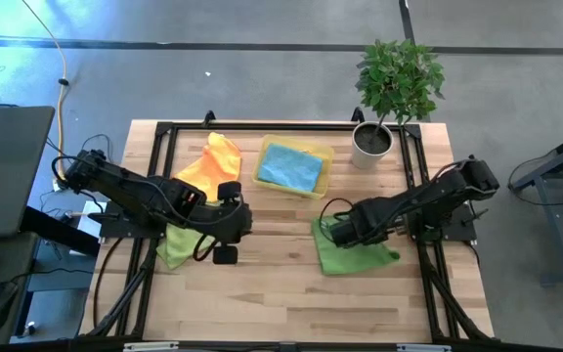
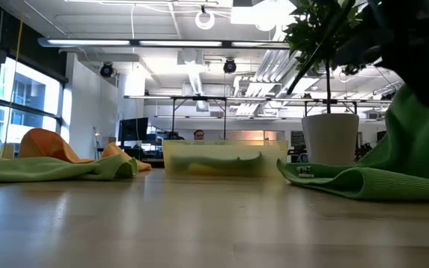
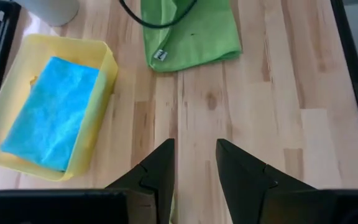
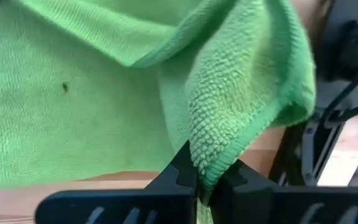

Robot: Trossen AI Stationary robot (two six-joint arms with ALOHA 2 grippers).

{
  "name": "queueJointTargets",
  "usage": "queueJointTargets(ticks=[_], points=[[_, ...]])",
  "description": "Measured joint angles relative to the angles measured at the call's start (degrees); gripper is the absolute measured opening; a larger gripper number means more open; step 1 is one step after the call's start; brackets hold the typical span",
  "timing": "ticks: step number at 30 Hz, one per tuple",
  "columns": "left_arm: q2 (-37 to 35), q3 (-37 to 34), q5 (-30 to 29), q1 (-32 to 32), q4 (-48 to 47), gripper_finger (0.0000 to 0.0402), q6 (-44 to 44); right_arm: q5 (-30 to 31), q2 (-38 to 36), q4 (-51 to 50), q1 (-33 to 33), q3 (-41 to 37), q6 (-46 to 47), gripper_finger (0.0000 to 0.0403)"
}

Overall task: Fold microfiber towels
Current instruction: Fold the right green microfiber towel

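A light green towel (image 1: 355,252) lies at the table's right, and my right gripper (image 1: 336,233) is shut on it above its right part. In the low view this towel rises at the right edge (image 2: 415,134). My left gripper (image 3: 194,155) hangs open over bare wood near the table's middle (image 1: 225,252), touching nothing. A second light green towel (image 1: 176,246) lies flat under the left arm. An orange and yellow heap of towels (image 1: 213,161) rests behind it. A blue towel (image 1: 289,168) lies in the yellow tray (image 1: 326,156). My right gripper pinches a bunched, hemmed edge of the green towel (image 4: 219,146) between its two fingers (image 4: 182,171); how many layers are held I cannot tell. The fingers come from above, pointing steeply down. The held part is drawn up off the table, and the rest of the towel (image 4: 61,118) lies spread on the wood.
A potted plant (image 1: 389,88) stands at the far right corner, next to the tray. Black frame rails run along the table's left and right sides. Bare wood lies along the near half of the table (image 1: 291,303). A person shows far behind the tray (image 2: 199,135).
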Motion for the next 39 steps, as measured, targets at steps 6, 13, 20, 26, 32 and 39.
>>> queueJointTargets(ticks=[6,13,20,26,32,39], points=[[-0.28,0.0,-0.25,1.24,-0.91,0.0106,3.02,-3.86,7.24,4.57,-0.02,4.65,-0.88,0.0001],[-1.12,-0.07,0.36,3.49,-3.42,0.0106,5.22,-0.88,14.67,5.12,-0.23,14.29,-1.13,0.0],[-2.04,-0.02,0.68,4.13,-3.22,0.0106,8.11,2.27,21.16,7.48,-2.29,18.77,-2.63,0.0],[-2.68,0.0,0.7,4.11,-3.19,0.0106,8.1,5.86,23.04,13.89,-4.37,18.82,-6.35,0.0],[-2.93,-0.02,0.72,4.11,-3.09,0.0106,7.15,11.92,23.06,13.56,-5.67,18.78,-8.34,0.0],[-2.92,0.0,0.7,4.04,-3.19,0.0106,5.54,14.48,23.06,14.38,-5.79,18.76,-12.03,0.007]])
